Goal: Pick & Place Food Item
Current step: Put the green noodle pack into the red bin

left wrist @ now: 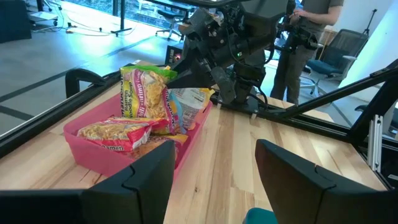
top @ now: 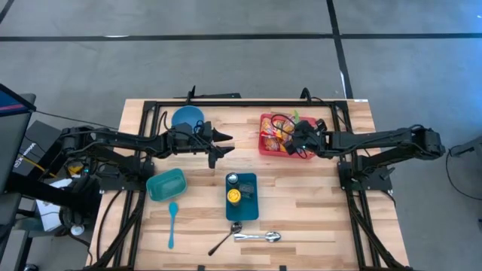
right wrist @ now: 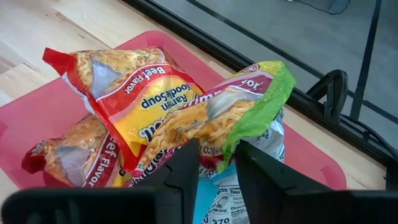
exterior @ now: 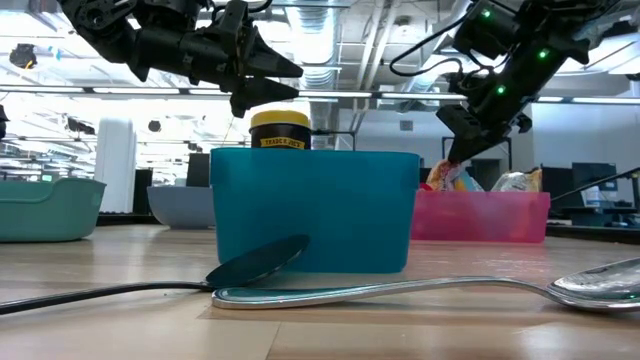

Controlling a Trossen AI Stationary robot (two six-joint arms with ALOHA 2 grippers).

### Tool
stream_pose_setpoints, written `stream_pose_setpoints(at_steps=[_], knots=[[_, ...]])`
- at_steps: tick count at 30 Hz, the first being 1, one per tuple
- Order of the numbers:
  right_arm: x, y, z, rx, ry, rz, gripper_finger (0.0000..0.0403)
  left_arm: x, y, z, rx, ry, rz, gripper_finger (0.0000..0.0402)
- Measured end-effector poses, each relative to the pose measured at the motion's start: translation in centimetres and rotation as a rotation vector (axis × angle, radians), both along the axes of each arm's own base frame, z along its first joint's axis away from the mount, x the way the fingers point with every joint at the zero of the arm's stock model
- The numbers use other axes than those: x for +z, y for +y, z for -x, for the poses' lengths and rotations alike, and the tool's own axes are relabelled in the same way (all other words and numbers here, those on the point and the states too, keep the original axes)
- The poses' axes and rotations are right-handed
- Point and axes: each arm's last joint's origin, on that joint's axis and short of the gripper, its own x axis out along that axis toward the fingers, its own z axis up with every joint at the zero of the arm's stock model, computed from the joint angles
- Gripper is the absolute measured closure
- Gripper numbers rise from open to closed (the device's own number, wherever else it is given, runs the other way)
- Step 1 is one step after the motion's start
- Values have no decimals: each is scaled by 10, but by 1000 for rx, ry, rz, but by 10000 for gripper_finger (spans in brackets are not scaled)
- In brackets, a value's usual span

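A pink bin [top: 263,132] at the table's far right holds several noodle packets, seen also in the left wrist view [left wrist: 146,93]. My right gripper [right wrist: 217,167] hangs slanting down over the bin [right wrist: 37,112]. Its fingers stand a little apart on either side of the lower edge of a green-edged noodle packet [right wrist: 249,106]. That packet leans on a red and yellow beef-flavor packet [right wrist: 124,93]. My left gripper [top: 226,143] waits open above the table's middle, pointing at the bin [left wrist: 87,155] with nothing between its fingers. My right gripper has the green-edged packet's lower edge [right wrist: 222,152] in the gap between its fingers, coming from above at a slant. I cannot tell whether either finger touches it. The packet rests on the other packets in the bin.
A teal tray [top: 242,197] with a yellow-lidded jar [exterior: 279,130] stands at the table's middle front. A metal spoon [top: 257,237] and a black spoon [top: 224,239] lie before it. A blue bowl [top: 188,117], a teal tub [top: 166,184] and a blue spoon [top: 172,222] are on the left. A person [left wrist: 311,37] stands beyond the table.
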Motion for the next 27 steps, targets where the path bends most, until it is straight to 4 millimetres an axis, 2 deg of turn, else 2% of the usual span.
stream_pose_setpoints(at_steps=[12, 27], knots=[[2, 0, -1, 31, 39, 18, 226, 0, 0, 0, 0, 0, 0, 183], [37, -1, -9, 49, 40, 31, 241, 0, 0, 0, 0, 0, 0, 183]])
